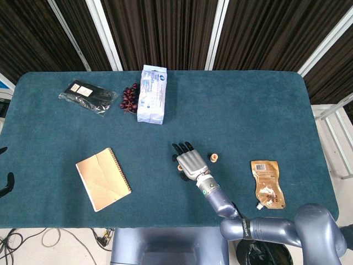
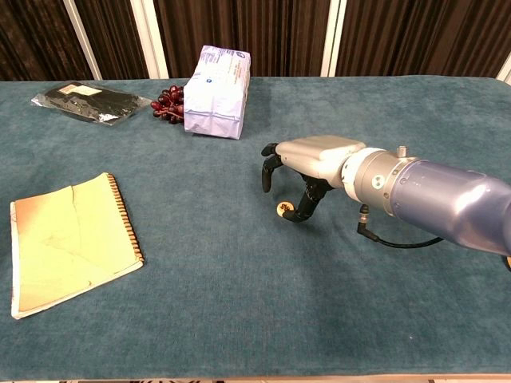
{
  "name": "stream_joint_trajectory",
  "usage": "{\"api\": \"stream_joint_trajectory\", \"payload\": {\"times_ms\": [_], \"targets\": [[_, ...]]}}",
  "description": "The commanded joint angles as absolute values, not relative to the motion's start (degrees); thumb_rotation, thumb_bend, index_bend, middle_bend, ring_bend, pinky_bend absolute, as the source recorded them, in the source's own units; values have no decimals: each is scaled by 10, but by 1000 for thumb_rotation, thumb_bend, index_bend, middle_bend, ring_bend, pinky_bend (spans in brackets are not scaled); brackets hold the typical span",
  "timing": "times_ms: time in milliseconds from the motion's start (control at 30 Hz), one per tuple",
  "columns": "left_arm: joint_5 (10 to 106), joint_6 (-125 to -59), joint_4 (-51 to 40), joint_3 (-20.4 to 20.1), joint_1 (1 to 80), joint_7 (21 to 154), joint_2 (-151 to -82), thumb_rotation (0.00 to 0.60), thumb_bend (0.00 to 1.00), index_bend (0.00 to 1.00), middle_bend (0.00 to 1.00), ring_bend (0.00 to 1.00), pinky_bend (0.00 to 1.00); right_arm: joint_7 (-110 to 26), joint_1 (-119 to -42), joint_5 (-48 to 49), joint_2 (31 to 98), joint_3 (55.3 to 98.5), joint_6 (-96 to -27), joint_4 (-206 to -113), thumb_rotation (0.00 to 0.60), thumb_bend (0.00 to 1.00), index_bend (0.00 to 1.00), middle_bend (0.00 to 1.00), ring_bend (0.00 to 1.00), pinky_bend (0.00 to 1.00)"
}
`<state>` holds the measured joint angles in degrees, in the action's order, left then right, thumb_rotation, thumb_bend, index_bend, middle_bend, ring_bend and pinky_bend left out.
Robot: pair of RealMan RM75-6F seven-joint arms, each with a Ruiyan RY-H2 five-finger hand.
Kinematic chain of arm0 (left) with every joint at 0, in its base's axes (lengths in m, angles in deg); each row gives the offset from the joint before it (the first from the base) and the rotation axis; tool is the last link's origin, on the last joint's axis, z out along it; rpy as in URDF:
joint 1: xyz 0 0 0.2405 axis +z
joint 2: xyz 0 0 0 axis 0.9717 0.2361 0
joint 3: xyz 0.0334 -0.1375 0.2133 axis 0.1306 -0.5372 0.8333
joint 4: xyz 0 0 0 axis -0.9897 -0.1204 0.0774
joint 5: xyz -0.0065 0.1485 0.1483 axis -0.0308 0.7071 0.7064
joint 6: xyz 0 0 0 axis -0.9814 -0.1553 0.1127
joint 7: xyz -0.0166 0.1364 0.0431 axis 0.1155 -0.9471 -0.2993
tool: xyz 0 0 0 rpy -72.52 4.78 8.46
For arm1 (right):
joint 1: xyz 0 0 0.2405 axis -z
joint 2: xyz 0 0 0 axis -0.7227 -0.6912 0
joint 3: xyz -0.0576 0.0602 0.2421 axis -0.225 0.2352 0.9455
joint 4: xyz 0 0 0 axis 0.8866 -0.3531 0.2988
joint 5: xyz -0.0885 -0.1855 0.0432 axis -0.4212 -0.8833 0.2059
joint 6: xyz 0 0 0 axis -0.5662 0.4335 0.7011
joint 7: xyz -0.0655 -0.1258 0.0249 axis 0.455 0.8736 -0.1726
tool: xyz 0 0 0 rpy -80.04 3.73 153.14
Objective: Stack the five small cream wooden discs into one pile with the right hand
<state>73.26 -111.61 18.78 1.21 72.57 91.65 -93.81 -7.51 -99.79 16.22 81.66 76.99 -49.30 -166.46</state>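
right hand [image 2: 307, 171] is down over the last loose disc [image 2: 284, 209] near the middle of the teal table [image 1: 265, 99], fingers curled round it and a dark fingertip touching its right edge in the chest view. whether it is pinched yet or only touched, i cannot tell; it looks flat on the cloth. the left hand [image 1: 4, 182] only peeks in at the far left table edge, too little showing to read its state.

going left to right: a tan notebook [image 1: 102, 178], a black packet [image 1: 87, 95], dark grapes [image 1: 130, 98] beside a white pouch [image 1: 151, 94], then the hand and loose disc, then the short pile of discs [image 1: 213, 158] just to its right, then a brown sachet [image 1: 268, 183].

judging by this, the pile looks mostly built, though its count is too small to read. what is left seems to be gripping this disc, carrying it right and setting it on top.
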Motion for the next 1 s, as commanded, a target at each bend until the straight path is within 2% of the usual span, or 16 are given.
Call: {"api": "stream_joint_trajectory", "payload": {"times_ms": [33, 433, 1000], "targets": [[733, -1116, 188, 12, 726, 916, -938, 600, 491, 165, 0, 0, 0, -77, -999, 159, 821, 768, -490, -1658, 600, 411, 374, 0, 0, 0], [733, -1117, 186, 12, 726, 916, -938, 600, 491, 165, 0, 0, 0, -97, -1006, 164, 838, 772, -462, -1613, 600, 411, 443, 0, 0, 0], [733, -1117, 184, 12, 726, 915, -939, 600, 491, 165, 0, 0, 0, -103, -1008, 179, 836, 775, -451, -1600, 600, 411, 458, 0, 0, 0]]}}
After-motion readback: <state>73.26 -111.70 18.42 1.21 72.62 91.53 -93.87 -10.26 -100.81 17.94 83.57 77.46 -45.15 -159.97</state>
